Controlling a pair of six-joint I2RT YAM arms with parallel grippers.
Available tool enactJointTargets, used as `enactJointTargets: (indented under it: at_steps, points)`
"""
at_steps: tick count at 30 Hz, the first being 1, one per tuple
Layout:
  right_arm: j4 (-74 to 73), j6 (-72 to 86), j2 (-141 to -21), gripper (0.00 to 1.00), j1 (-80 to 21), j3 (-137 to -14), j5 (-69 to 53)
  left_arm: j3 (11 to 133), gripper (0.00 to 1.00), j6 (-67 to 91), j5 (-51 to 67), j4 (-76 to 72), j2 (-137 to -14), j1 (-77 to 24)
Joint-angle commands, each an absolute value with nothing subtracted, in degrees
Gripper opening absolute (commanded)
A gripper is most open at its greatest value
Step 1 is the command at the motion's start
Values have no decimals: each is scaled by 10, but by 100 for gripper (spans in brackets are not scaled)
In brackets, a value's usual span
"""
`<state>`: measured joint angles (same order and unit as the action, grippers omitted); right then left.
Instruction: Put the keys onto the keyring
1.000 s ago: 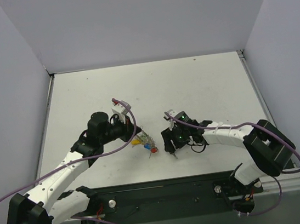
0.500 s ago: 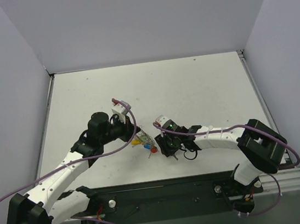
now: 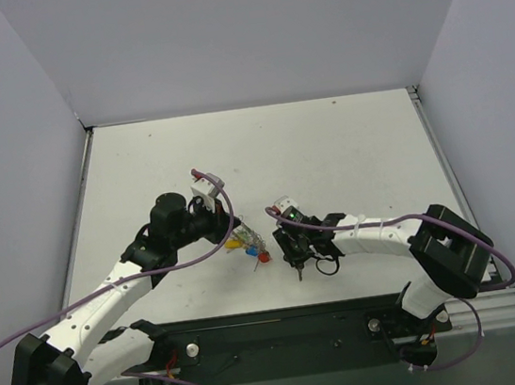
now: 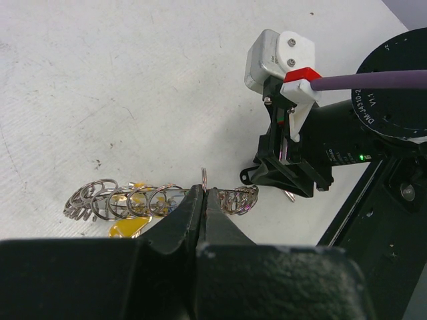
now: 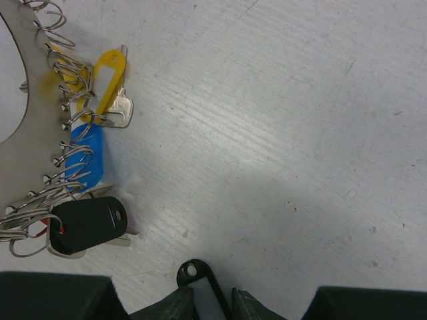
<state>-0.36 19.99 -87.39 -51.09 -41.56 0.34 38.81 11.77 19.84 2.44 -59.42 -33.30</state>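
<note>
The table (image 3: 355, 142) carries both arms at its near edge. The left gripper (image 4: 204, 195) has its jaws closed on one loop of the keyring (image 4: 127, 200), near the front middle. The right gripper (image 3: 293, 254) is just beside it, at 3 o'clock of the ring, its jaws pinching a black-rimmed tag (image 5: 202, 293). On the ring hang a black key (image 5: 87, 223), a blue key (image 5: 90, 157) and a yellow key (image 5: 110, 77).

The keyring (image 4: 100, 198) is shiny silver; yellow key (image 5: 110, 70), blue key (image 5: 89, 157) and black key (image 5: 87, 223) are plain-coloured. The key tag (image 5: 200, 297) is black-rimmed, the surface (image 5: 300, 133) white, finely streaked.
</note>
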Motion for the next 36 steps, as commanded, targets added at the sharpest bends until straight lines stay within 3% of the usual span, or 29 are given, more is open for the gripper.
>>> enactJointTargets:
  at_steps: [1, 16, 20, 23, 36]
  points:
    - [-119, 223, -864, 29, -512, -408, 9, 407, 0, 113, 196, -2, -578, -336]
    - [-178, 269, -798, 30, -512, -395, 4, 405, 0, 114, 194, -3, -580, -340]
    - [-188, 287, -762, 52, -512, -401, 14, 403, 0, 115, 193, -4, -581, -342]
    - [-196, 305, -733, 57, -509, -403, 23, 406, 0, 115, 193, -3, -582, -344]
    - [-181, 429, -635, 46, -436, -313, -87, 401, 0, 115, 192, -7, -576, -350]
